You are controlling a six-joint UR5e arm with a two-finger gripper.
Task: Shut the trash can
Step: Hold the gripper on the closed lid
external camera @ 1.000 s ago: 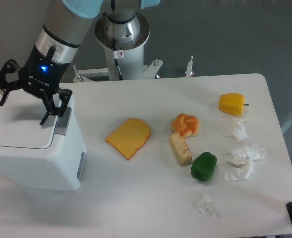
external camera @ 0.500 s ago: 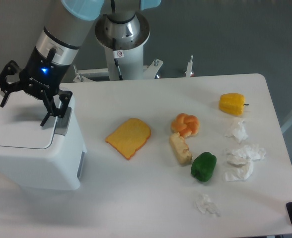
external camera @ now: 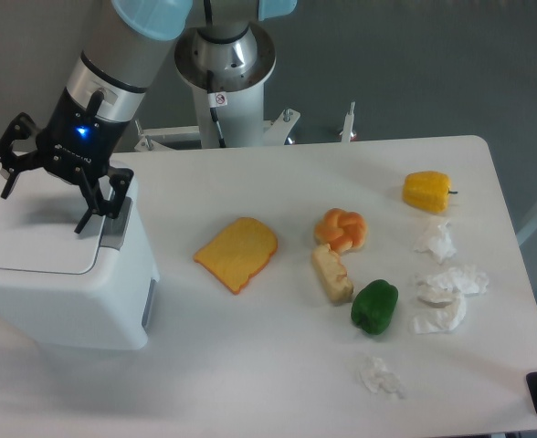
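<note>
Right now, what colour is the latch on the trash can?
Grey latch on the white trash can; the fixed camera shows it.

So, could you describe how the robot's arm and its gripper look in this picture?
The arm is a thick grey cylinder with a light blue cap at its upper joint. Its wrist section is black, with a small blue light and a small white round mark. The gripper is black, with thin, angular linkage fingers. Behind stands a silver base column bearing a small red and white sticker and a black cable.

You have one fixed camera, high over the tabletop's (external camera: 278, 365) near edge, looking down toward 12 o'clock at the arm's base (external camera: 225, 64), at mid-range.
</note>
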